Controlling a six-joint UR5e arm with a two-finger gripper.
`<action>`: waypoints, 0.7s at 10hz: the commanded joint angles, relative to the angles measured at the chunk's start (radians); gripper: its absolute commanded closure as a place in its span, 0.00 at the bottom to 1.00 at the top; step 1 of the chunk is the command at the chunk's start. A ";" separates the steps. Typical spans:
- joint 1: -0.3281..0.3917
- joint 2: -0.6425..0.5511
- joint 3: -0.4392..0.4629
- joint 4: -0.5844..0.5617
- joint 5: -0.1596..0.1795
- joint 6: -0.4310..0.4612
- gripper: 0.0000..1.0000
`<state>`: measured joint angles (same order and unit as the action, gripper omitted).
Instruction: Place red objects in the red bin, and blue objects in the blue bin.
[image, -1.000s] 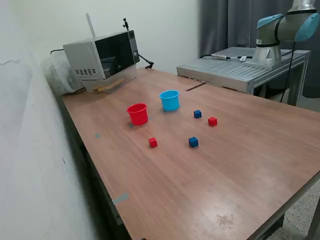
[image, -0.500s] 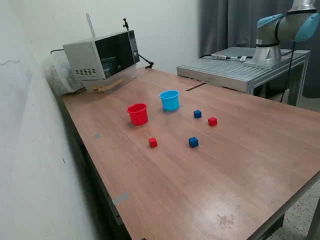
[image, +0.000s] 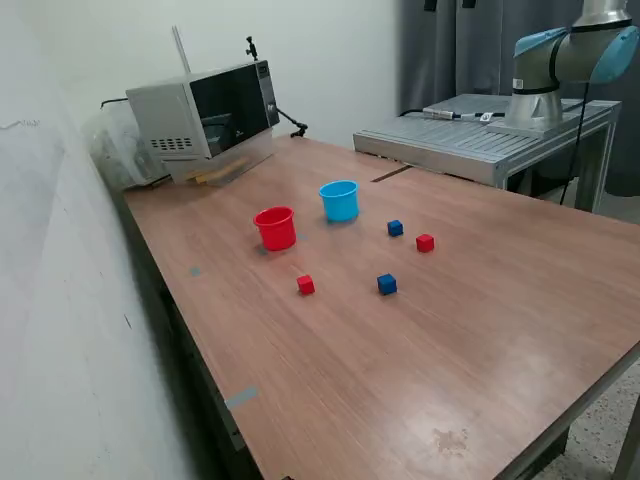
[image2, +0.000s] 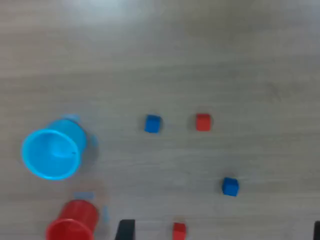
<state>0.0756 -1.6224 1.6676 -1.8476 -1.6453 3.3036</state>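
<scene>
Red cubes and blue cubes are seen scattered on the wooden table (image: 480, 330), none of them inside a cup. One red cube (image: 306, 285) lies in front of the red cup (image: 275, 227), apart from it; the other red cube (image: 425, 242) lies toward the exterior view's right, near a blue cube (image: 395, 228). The second blue cube (image: 386, 284) is found between the two red cubes, nearer the table's front edge. The blue cup (image: 340, 200) stands upright just beside the red cup, on its right in the exterior view, and both are seen open and empty from above in the wrist view. A microwave oven (image: 205, 110) is set at the far end of the table. Of the gripper, only a dark fingertip (image2: 125, 230) is shown at the wrist view's edge, so its opening cannot be told. Nothing is seen held.
</scene>
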 joint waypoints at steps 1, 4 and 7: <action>-0.013 0.221 0.060 -0.226 0.097 0.002 0.00; -0.095 0.433 0.146 -0.442 0.095 0.002 0.00; -0.144 0.484 0.150 -0.490 0.087 0.002 0.00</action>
<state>-0.0254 -1.2168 1.7983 -2.2653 -1.5574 3.3057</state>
